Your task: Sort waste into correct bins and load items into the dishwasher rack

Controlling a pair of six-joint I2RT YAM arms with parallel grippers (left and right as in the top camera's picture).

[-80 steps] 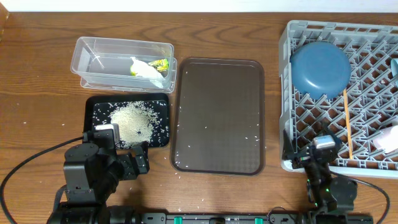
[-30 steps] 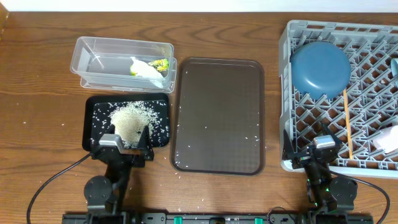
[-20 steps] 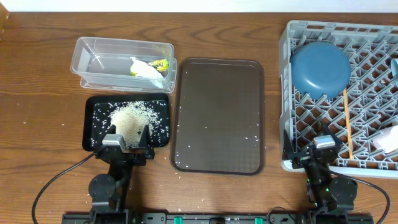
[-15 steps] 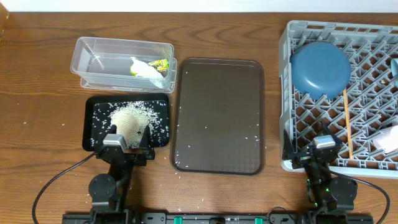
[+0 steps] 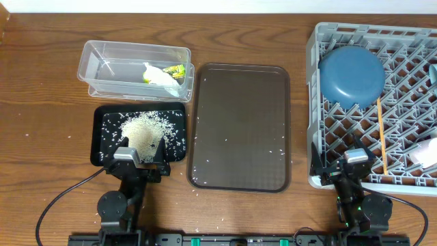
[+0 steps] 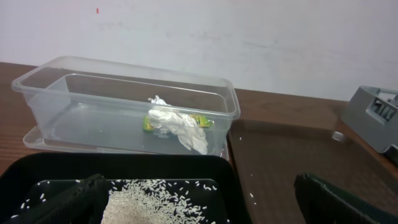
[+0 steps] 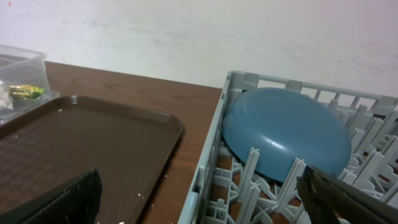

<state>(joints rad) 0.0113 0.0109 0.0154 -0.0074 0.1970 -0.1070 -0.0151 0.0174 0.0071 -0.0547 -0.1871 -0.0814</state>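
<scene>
Both claws hover well above the table's near edge, each spread open and holding nothing. Straight ahead of the left claw (image 5: 135,158) lies the black tray (image 5: 140,105) with its rice heap (image 5: 143,130), and beyond it the clear tub (image 5: 133,46) holding the tissue (image 5: 162,78) and wrapper (image 5: 177,70). The right claw (image 5: 347,164) noses the rack (image 5: 314,102) – blue dish (image 5: 351,74) and a chopstick (image 5: 381,130) inside. Stray grains (image 5: 273,152) dot the brown tray (image 5: 239,116) between the claws, its long side running away from them – the left looks nearer, with only the rim in its way.
</scene>
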